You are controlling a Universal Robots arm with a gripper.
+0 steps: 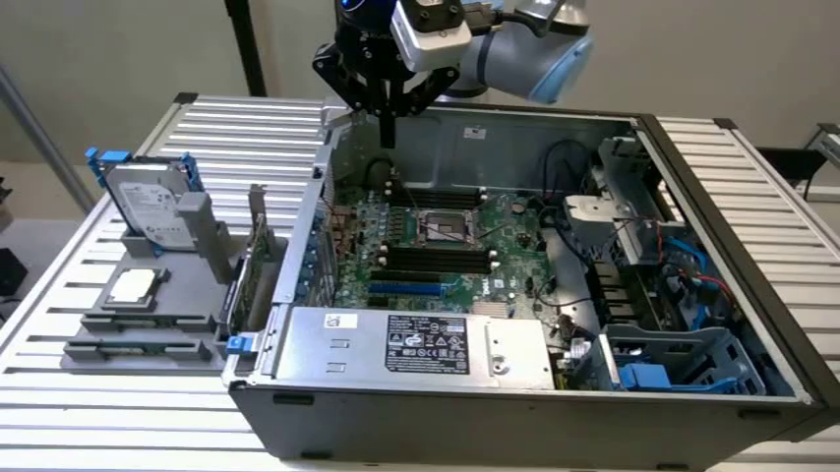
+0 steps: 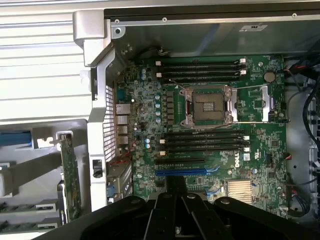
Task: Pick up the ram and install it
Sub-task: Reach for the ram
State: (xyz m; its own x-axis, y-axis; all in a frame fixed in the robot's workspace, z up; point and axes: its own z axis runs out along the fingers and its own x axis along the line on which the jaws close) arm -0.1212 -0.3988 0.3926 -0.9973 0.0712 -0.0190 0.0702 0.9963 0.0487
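The gripper (image 1: 389,138) was found closed, its fingers (image 1: 388,120) drawn together into one narrow dark tip, with nothing seen clamped between them. It was held pointing downward above the motherboard in the open computer case (image 1: 683,138) and touched no part. Below it the motherboard (image 1: 512,221) was exposed, with the black memory slots (image 1: 434,258) lying on either side of the processor socket (image 1: 444,226); all of them appeared unoccupied. The ram (image 1: 138,347) was placed well apart from the gripper, outside the case on the grey fixture (image 1: 79,324) at the exterior view's left. It was taken to be the long dark strip in the fixture row nearest the viewer, though its chips could not be resolved and the identification is given with reserve. On the same fixture an upright expansion card (image 1: 258,246) and a hard drive (image 1: 148,206) in a blue frame were noted behind it. The ram was judged light, thin and stiff, but brittle under bending or twisting, with its chips and contact edge easily damaged. A hold across the two flat faces, near the middle of the length and at the edge away from the contacts, was judged soundest.
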